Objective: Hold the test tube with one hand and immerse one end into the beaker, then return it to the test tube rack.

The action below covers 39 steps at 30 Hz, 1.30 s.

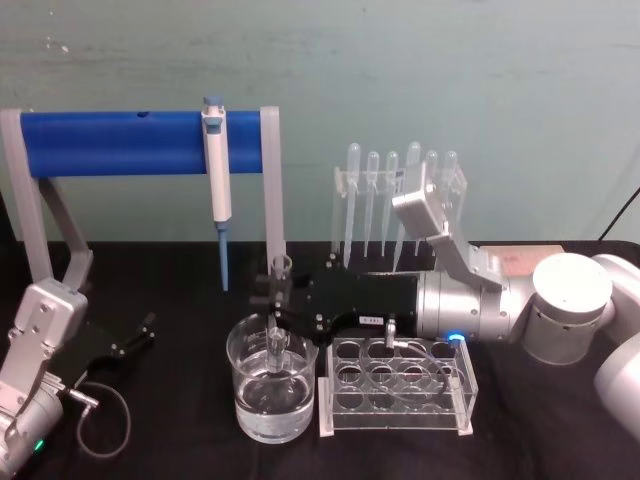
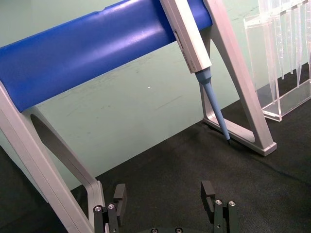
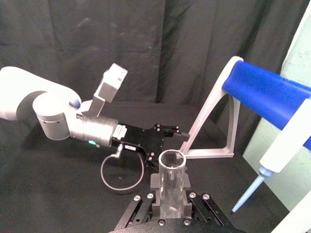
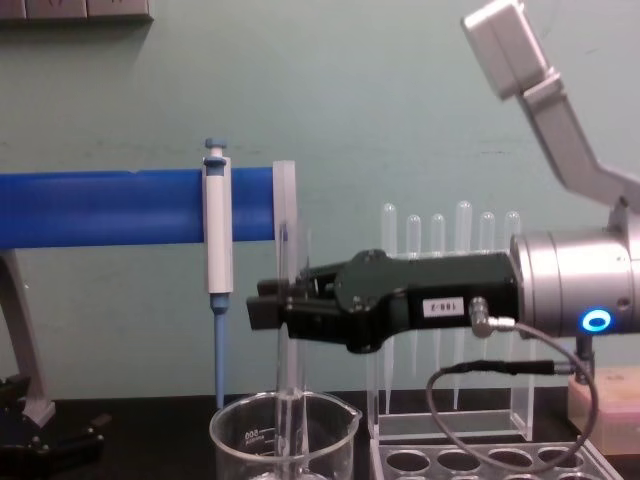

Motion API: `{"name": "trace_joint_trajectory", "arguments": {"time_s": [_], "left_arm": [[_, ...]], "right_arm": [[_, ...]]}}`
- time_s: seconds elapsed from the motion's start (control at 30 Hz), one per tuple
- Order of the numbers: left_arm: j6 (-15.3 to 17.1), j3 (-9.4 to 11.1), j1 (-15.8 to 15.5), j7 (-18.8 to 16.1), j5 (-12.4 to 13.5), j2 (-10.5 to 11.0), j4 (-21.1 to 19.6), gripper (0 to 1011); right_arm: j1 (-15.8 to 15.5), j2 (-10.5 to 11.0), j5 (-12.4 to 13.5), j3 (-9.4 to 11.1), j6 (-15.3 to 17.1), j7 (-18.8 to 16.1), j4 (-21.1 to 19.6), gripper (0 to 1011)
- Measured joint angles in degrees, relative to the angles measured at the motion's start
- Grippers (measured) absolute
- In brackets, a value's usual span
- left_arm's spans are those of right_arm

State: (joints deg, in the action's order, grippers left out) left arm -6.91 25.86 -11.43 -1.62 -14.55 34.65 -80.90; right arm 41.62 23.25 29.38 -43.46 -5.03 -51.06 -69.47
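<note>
Clear glass up front: beaker (image 1: 245,395), part-filled with water, just beside the multi-hole test tube rack (image 1: 400,412) on black cloth. Off to the left, parked near the table's near edge, left gripper (image 2: 164,192), jaws wide apart, nothing between them. Above the beaker, right gripper (image 1: 280,312), reaching in from the right, clamped around the upper part of the test tube (image 3: 172,184). Tube upright, open rim above the jaws, rounded end down inside the beaker, seemingly at or just under the water. Behind, a blue-barred stand (image 1: 120,143) with a micropipette (image 1: 217,170) hanging from it, and a holder of plastic pipettes (image 1: 400,195) farther right. Risks, judged from here: lowering too far and knocking glass on glass at the beaker floor; swinging toward the rack before lifting clear, catching the beaker wall and tipping water; wet glass slipping in the grip; missing a rack hole if tilted.
</note>
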Motion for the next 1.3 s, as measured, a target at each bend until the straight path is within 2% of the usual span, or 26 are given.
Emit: {"name": "trace_joint_trajectory", "arguments": {"time_s": [0.47, 1.3], "left_arm": [[0.00, 0.00, 0.00, 0.00, 0.00, 0.00, 0.00, 1000], [0.00, 0.00, 0.00, 0.00, 0.00, 0.00, 0.00, 1000]], "right_arm": [[-0.93, -1.66, -1.36, 0.37, -1.59, -0.85, 3.60, 226], [-2.08, -2.25, -2.00, 0.89, -1.43, -1.56, 4.33, 227]]}}
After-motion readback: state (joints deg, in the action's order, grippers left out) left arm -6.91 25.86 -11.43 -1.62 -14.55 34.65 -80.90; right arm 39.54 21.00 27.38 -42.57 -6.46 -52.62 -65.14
